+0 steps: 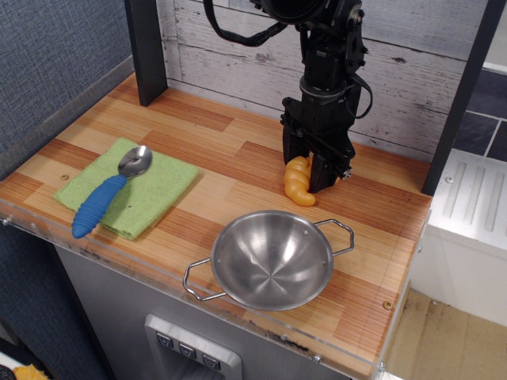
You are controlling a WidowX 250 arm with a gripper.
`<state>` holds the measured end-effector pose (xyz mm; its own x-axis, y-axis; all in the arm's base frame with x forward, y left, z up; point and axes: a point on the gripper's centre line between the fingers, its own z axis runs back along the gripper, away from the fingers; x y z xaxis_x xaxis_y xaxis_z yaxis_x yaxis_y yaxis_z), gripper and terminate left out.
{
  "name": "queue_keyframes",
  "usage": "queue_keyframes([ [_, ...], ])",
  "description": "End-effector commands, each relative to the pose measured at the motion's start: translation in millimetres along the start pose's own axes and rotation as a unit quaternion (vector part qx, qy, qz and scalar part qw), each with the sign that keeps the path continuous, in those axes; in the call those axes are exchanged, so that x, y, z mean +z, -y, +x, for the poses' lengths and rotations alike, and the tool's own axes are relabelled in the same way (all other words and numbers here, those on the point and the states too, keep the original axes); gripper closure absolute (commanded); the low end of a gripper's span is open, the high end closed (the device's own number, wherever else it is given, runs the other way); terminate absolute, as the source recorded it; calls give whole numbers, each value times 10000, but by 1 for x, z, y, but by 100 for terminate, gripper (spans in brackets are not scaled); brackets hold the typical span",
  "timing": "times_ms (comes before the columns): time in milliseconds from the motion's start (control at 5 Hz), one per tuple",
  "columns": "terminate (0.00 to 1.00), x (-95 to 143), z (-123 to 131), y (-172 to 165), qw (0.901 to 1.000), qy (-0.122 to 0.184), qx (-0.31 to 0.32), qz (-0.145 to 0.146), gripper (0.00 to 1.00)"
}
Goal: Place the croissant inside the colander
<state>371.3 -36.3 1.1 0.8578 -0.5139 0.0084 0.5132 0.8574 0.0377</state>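
The orange-yellow croissant point(298, 184) lies between the fingers of my black gripper point(310, 173), which is shut on its upper part. It rests on the wooden tabletop, behind the colander. The colander point(272, 259), a shiny steel bowl with two wire loop handles, stands empty near the table's front edge, in front of the gripper and slightly to the left. The croissant's top is hidden by the fingers.
A green cloth point(150, 194) lies at the left with a blue-handled spoon point(101, 200) on it. A dark post point(146, 51) stands at the back left and another point(463, 95) at the right. A plank wall point(404, 71) runs close behind the arm.
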Motion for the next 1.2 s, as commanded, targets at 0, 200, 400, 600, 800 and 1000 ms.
queue_keyframes([
  [0,0,36,-11,17,9986,366,394,3,100],
  [200,0,85,-19,31,9913,1053,776,180,100],
  [400,0,131,-36,59,9816,1637,907,386,100],
  [600,0,143,-55,92,9807,1678,910,417,100],
  [800,0,128,-72,109,9867,1304,938,252,100],
  [1000,0,102,-89,101,9880,954,1209,103,100],
])
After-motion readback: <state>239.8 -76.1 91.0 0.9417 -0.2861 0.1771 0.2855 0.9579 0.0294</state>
